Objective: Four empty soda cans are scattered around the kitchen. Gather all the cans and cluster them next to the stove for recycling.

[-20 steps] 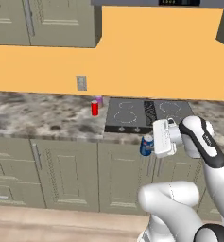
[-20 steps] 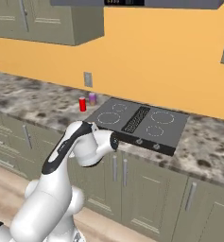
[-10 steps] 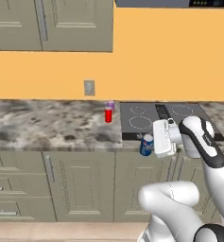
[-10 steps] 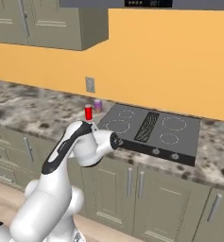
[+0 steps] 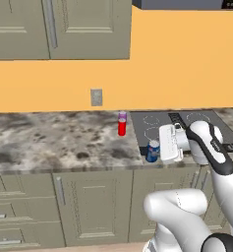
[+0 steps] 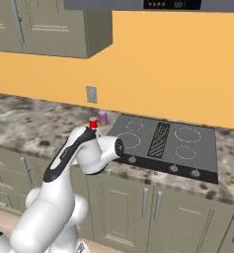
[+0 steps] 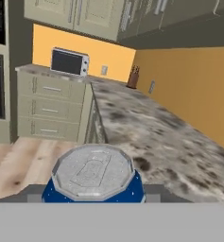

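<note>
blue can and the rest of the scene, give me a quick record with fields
gripper: gripper shut on the blue can
blue can: blue can upright in the gripper, off the counter's front edge, by the stove's front left corner
red can: red can upright on the counter, left of the stove
purple can: purple can right behind the red can, near the wall
stove: stove black cooktop set in the counter
cans beside stove: two
</note>
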Motion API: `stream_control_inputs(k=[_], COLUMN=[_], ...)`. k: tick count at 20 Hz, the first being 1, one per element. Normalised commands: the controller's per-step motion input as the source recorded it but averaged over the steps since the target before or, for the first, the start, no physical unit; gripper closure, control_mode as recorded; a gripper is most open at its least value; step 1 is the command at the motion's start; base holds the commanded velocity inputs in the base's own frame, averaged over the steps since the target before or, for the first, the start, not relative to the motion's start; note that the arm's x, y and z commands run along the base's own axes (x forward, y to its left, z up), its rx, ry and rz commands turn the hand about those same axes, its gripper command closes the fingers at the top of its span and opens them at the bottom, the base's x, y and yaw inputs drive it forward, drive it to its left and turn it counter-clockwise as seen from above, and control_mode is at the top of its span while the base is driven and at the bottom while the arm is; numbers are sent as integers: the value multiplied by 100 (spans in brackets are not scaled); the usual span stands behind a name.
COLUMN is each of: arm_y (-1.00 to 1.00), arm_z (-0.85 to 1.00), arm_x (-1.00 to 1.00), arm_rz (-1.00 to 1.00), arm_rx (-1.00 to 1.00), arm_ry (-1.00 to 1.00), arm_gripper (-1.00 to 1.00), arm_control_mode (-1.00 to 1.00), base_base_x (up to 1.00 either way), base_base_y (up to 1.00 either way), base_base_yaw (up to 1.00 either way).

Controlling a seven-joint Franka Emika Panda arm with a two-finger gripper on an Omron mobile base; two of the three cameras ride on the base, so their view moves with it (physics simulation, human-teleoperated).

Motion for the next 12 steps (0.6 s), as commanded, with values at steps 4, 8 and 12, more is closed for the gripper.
stream_control_inputs(k=[4,8,12], arm_y=[0,0,0], arm_z=[0,0,0], arm_x=[0,0,0], arm_rz=[0,0,0], arm_rx=[0,0,0], arm_ry=[0,0,0], arm_gripper=[100,100,100], arm_control_mode=[100,100,100], base_base_x=[49,48,44], base_base_y=[30,31,30], base_base_yaw=[-18,-18,-16])
